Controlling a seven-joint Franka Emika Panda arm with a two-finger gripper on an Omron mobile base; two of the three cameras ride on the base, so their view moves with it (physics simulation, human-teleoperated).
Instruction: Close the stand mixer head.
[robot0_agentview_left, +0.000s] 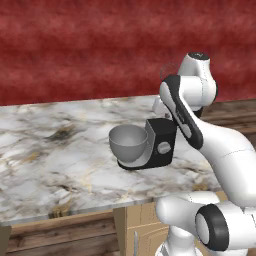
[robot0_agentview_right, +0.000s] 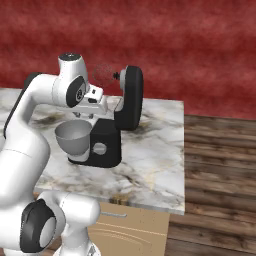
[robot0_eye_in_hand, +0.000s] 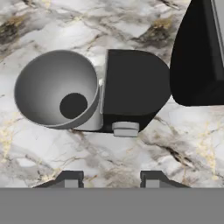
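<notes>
- The mixer sits on a marble counter (robot0_agentview_left: 45, 165), with its black base column (robot0_agentview_right: 106, 142) as the landmark here.
- The head (robot0_agentview_right: 130, 97) is tilted up and back, standing almost upright above the rear of the column, so it is open.
- In the hand view the head (robot0_eye_in_hand: 197, 52) is a large black shape just right of the column (robot0_eye_in_hand: 135, 89), grey underside at its right edge.
- A faint wire whisk (robot0_agentview_right: 103, 74) sticks out from the head's upper end, toward the arm's wrist.
- The grey bowl (robot0_agentview_left: 128, 143) stands right against the front of the column; the hand view looks down into the bowl (robot0_eye_in_hand: 57, 87), with a dark disc at its bottom.
- A round grey knob (robot0_agentview_right: 99, 148) is on the column's side.
- The gripper (robot0_eye_in_hand: 111, 177) hangs above the mixer, pointing down; its finger tips (robot0_eye_in_hand: 70, 177) are spread apart with nothing between them, and only counter shows in the gap.
- In the right base view the hand (robot0_agentview_right: 95, 100) is just above the bowl and column, beside the raised head; whether it touches the head I cannot tell.
- A red wall (robot0_agentview_left: 75, 45) runs behind the counter.
</notes>
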